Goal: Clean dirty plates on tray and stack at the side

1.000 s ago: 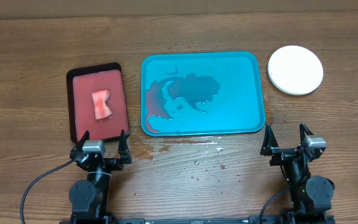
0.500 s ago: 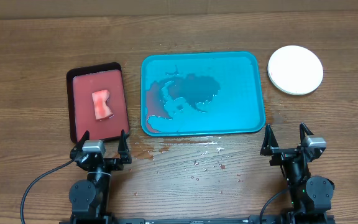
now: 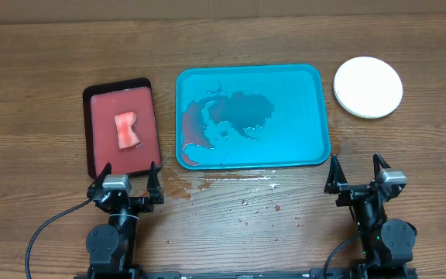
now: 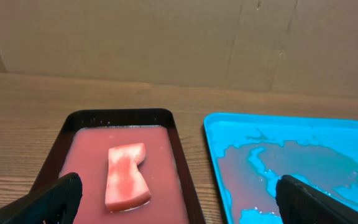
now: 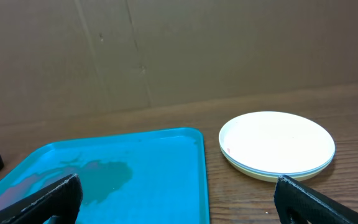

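Plates off the tray and stacked at the right; both arms parked open.
Overhead: plate stack (image 3: 368, 87), white plate on top, sits on the table just right of the turquoise tray (image 3: 248, 68), not touching it. The tray holds only a reddish puddle. Sponge (image 3: 127, 130) lies in the black-rimmed red tray (image 3: 118, 83) at left. Left gripper (image 3: 129, 169) and right gripper (image 3: 355, 161) are at the near edge, fingers spread wide, holding nothing. Left wrist: sponge and wet tray ahead, fingers wide. Right wrist: stack looks even, with a yellowish rim under the white plate. Job looks finished, so it's best to hold the arms back, clear of the stack, and not nudge it.
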